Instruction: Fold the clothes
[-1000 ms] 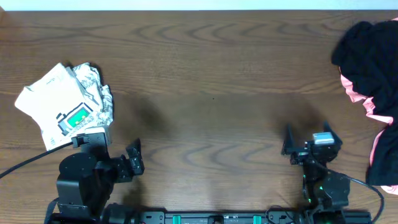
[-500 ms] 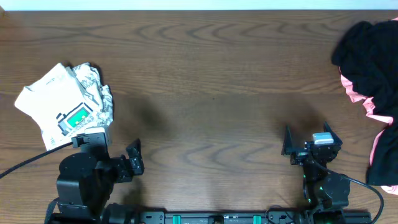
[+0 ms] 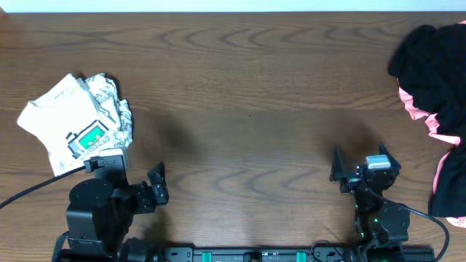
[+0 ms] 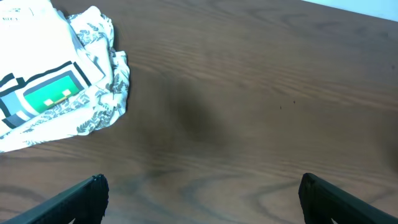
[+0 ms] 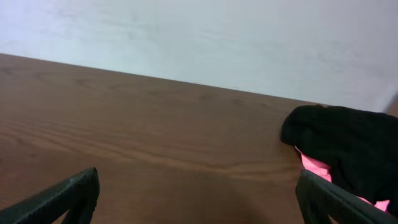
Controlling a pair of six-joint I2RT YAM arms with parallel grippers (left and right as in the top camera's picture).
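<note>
Folded white T-shirt (image 3: 58, 120), green print up, lies at the left end of the worktop (image 3: 247, 87). Leaf-print garment (image 3: 116, 109) is bunched against the shirt's right side. Left claw (image 4: 202, 196) is near the shirt, fingers wide apart, holding nothing. Right claw (image 5: 196, 193) is also spread, holding nothing. Far right, black garment (image 3: 429, 54) is heaped on coral-pink garment (image 3: 429, 120).

On the counter (image 3: 247, 87), a folded shirt (image 3: 62, 120) lies atop a crumpled garment (image 3: 118, 109) at mid-left, a heap of clothes (image 3: 433, 65) fills the upper right edge, and the left hand (image 3: 132, 176) and right hand (image 3: 360, 163) sit along the bottom.
</note>
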